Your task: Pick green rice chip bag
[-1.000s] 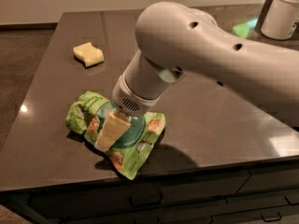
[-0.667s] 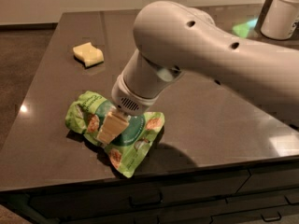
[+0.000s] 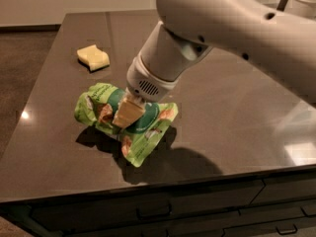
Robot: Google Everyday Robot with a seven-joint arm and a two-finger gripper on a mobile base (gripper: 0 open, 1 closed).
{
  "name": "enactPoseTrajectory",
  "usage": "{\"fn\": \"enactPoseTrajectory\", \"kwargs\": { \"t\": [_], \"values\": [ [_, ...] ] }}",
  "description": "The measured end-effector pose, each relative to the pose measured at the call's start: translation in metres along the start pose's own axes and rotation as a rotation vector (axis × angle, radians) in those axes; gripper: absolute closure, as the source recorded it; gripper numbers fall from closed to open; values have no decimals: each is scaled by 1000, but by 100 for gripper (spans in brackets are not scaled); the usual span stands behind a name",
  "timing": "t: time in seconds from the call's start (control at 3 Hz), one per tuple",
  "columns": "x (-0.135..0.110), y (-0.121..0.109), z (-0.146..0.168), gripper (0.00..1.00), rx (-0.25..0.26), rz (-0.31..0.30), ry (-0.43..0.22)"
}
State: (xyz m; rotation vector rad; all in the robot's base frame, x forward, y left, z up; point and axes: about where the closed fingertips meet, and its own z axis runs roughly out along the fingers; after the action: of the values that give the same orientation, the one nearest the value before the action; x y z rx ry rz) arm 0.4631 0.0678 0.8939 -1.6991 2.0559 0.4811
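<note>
The green rice chip bag (image 3: 143,132) sits right under the gripper (image 3: 126,114), crumpled and apparently pinched in its narrowed jaws, its long axis running near-right to far-left and its near end seemingly lifted off the table (image 3: 222,107). One tan finger shows; the other is buried in foil. Farther left lies a sponge (image 3: 93,58).

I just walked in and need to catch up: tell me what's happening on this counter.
The robot's white arm reaches down over the dark glossy countertop, and its hand is closed on the crumpled light green glossy snack bag near the front edge. The bag is bunched in the grip, and the shadow under it suggests it is just off the surface. A pale yellow sponge lies untouched toward the back left.
</note>
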Motion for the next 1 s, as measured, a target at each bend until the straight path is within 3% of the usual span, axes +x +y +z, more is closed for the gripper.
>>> {"fn": "enactPoseTrajectory", "kwargs": {
  "t": [0.33, 1.0],
  "values": [
    [-6, -12, -33, 100, 5, -38, -42],
    [-26, -24, -113, 100, 13, -113, -153]
  ]
}}
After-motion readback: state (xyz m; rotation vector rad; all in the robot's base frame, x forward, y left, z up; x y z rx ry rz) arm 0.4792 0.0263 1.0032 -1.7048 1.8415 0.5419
